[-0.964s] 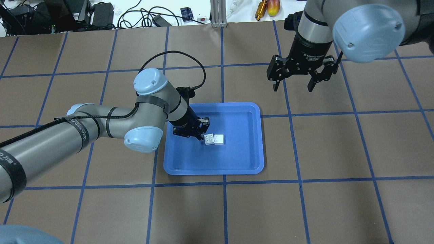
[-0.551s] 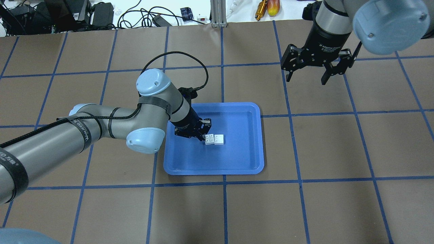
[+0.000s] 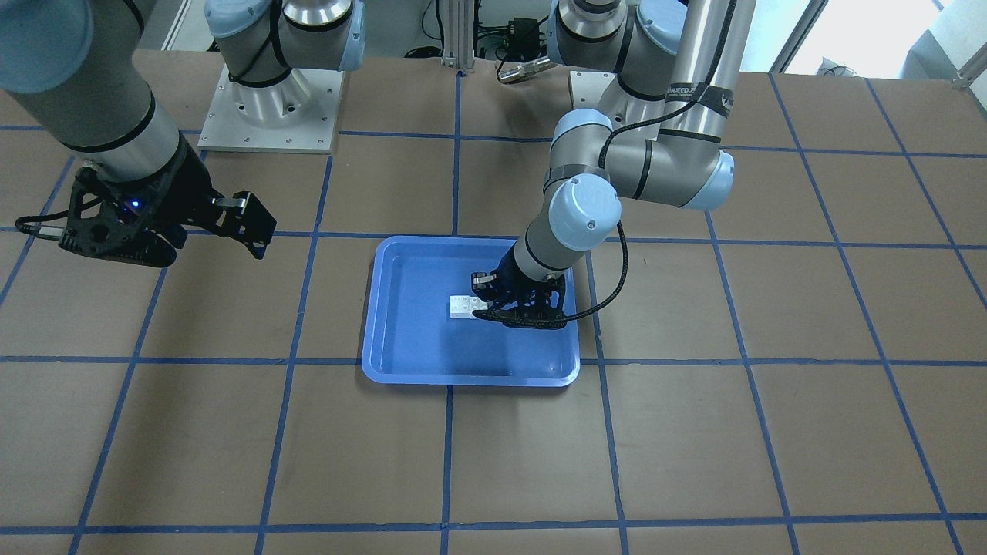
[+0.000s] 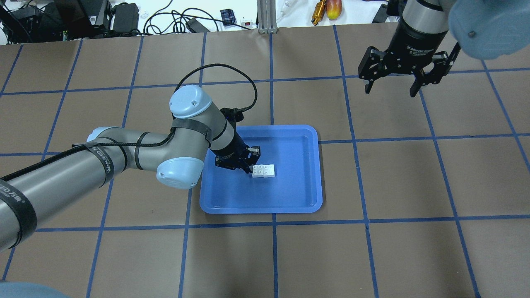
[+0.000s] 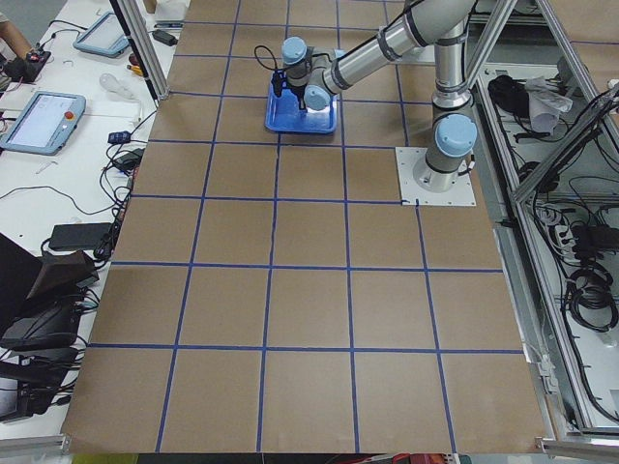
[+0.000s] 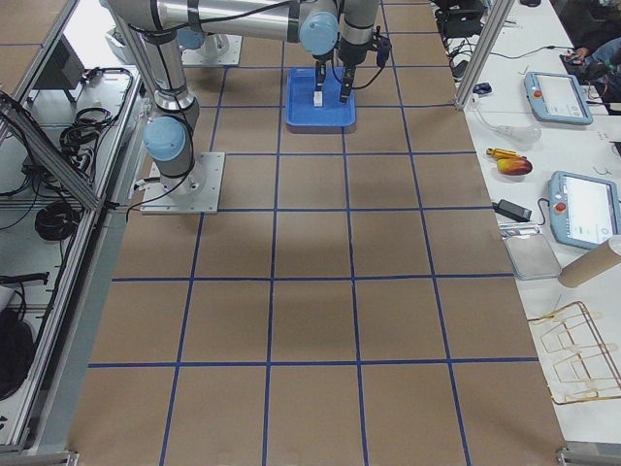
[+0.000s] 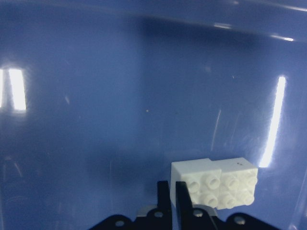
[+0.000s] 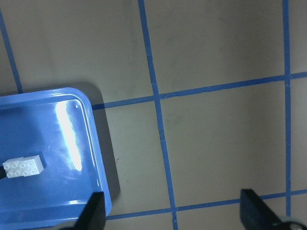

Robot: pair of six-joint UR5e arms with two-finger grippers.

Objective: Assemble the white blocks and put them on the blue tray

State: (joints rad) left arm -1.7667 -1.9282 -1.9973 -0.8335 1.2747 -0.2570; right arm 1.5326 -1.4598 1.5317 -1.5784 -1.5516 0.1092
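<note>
The two white blocks (image 4: 263, 170) lie side by side and touching, studs up, on the floor of the blue tray (image 4: 290, 198). They also show in the front view (image 3: 465, 306), the left wrist view (image 7: 216, 184) and the right wrist view (image 8: 23, 166). My left gripper (image 4: 250, 165) is low inside the tray with its fingers shut and empty, its tips (image 7: 171, 194) right against the blocks' left side. My right gripper (image 4: 393, 86) is open and empty, high over the table far back right of the tray.
The tray (image 3: 401, 339) sits at the middle of a brown table marked with blue tape lines. Cables and tools lie beyond the far edge (image 4: 186, 20). A black cable (image 4: 215, 68) loops above the left wrist.
The left gripper has nudged right, pushing the left block square against the other. The right gripper has moved up and right, away from the tray.
</note>
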